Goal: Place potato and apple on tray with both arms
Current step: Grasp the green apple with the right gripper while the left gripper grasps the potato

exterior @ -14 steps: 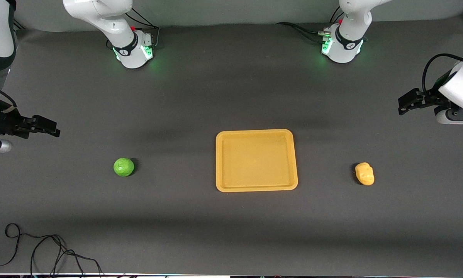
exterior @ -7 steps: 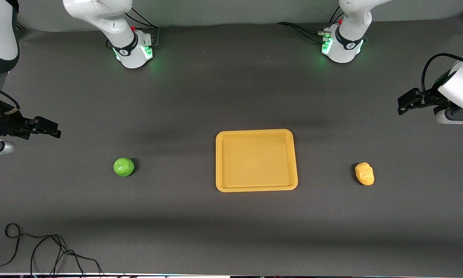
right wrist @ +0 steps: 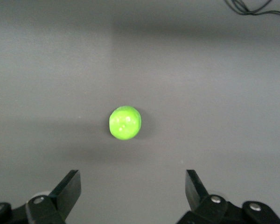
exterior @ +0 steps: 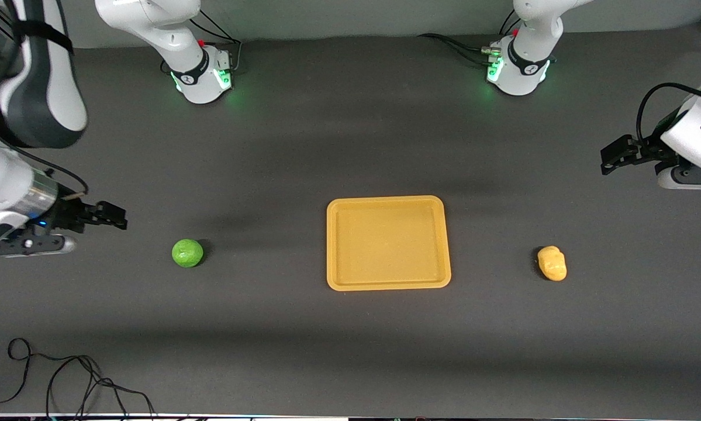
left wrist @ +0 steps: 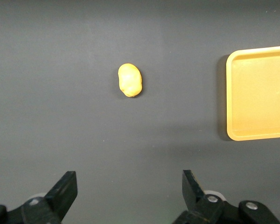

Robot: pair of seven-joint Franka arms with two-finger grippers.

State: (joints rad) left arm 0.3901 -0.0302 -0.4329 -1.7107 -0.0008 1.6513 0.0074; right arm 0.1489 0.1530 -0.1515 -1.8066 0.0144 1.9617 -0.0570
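Note:
The green apple (exterior: 187, 253) lies on the dark table toward the right arm's end; it also shows in the right wrist view (right wrist: 125, 122). The yellow potato (exterior: 552, 263) lies toward the left arm's end, also in the left wrist view (left wrist: 130, 80). The yellow-orange tray (exterior: 388, 285) sits between them, empty, its edge in the left wrist view (left wrist: 233, 93). My right gripper (exterior: 115, 216) is open and empty, up in the air beside the apple. My left gripper (exterior: 610, 156) is open and empty, over bare table at the left arm's end.
A black cable (exterior: 64, 380) lies coiled at the table's near edge toward the right arm's end, also in the right wrist view (right wrist: 252, 7). The two arm bases (exterior: 201, 73) (exterior: 517, 70) stand along the farthest edge.
My right gripper has moved toward the apple and a little lower in the front view. The left gripper has barely shifted. Apple, potato and tray have not moved.

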